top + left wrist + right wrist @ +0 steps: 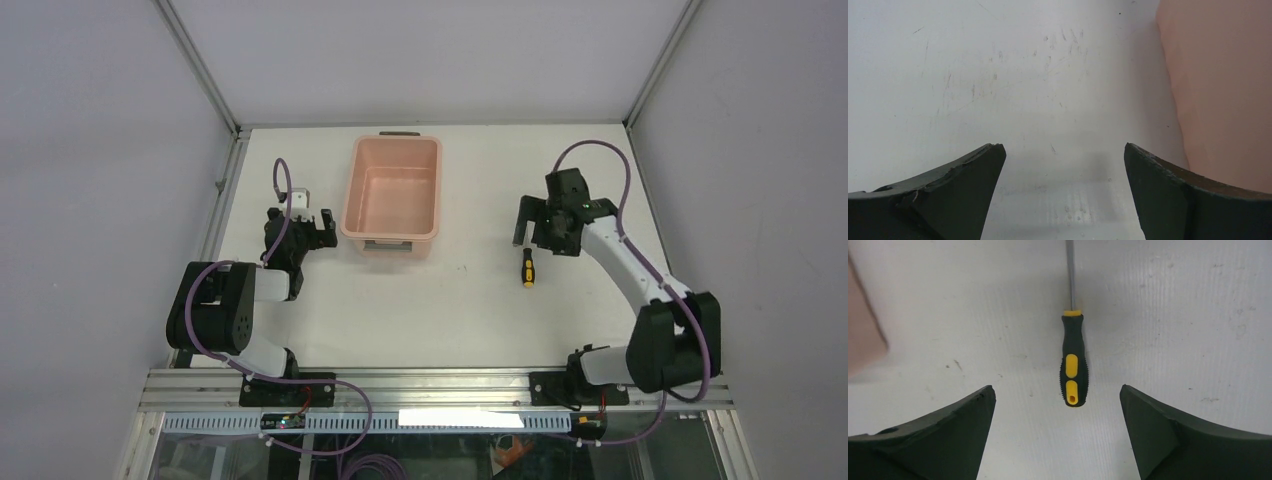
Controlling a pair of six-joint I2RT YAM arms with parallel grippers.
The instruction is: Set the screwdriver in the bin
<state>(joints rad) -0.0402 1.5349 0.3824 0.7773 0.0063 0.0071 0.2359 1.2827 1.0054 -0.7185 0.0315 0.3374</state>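
Since the screwdriver (pixel 1074 360) lies mid-frame, shaft pointing up-frame, the right gripper (pixel 1056 392) is nearer, its spread, empty fingers flanking the handle. Left gripper (pixel 1064 147) is also spread and empty, well apart.

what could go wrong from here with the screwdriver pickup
1. The screwdriver lies flat on the table, lined up between the open right gripper fingers; its slim rounded handle may roll or slip as they close.
2. Gripped by the handle, its long shaft sticks out and could catch the bin rim.
3. The left gripper, open, sits beside the bin wall and may crowd the drop.
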